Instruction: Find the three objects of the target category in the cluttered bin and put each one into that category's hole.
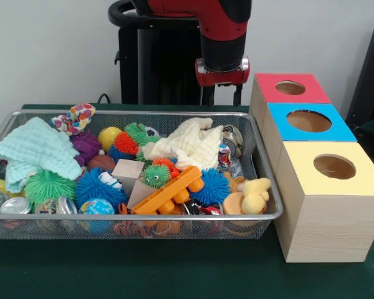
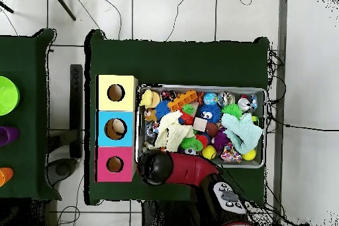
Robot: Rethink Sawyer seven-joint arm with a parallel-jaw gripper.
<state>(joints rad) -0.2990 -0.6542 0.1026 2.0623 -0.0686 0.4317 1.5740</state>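
A wire mesh bin (image 1: 262, 163) holds a jumble of toys: spiky balls in green (image 1: 48, 185), blue (image 1: 95, 187) and purple (image 1: 85, 146), a mint cloth (image 1: 34, 149), a cream cloth (image 1: 190, 144), a wooden block (image 1: 128, 170), an orange plastic toy (image 1: 168, 192) and a yellow plush duck (image 1: 254, 194). Three boxes with round holes stand beside it: red (image 1: 290, 88), blue (image 1: 308, 121), yellow (image 1: 333, 167). My gripper (image 1: 221, 99) hangs open and empty above the bin's far right corner. In the overhead view the arm's wrist (image 2: 153, 168) covers the gripper.
The boxes (image 2: 116, 128) sit tight against the bin's short side. A pale object shows inside the blue box's hole (image 2: 117, 128). Green cloth covers the table (image 1: 174, 274). Coloured bowls (image 2: 5, 95) stand on a separate table at the overhead view's left.
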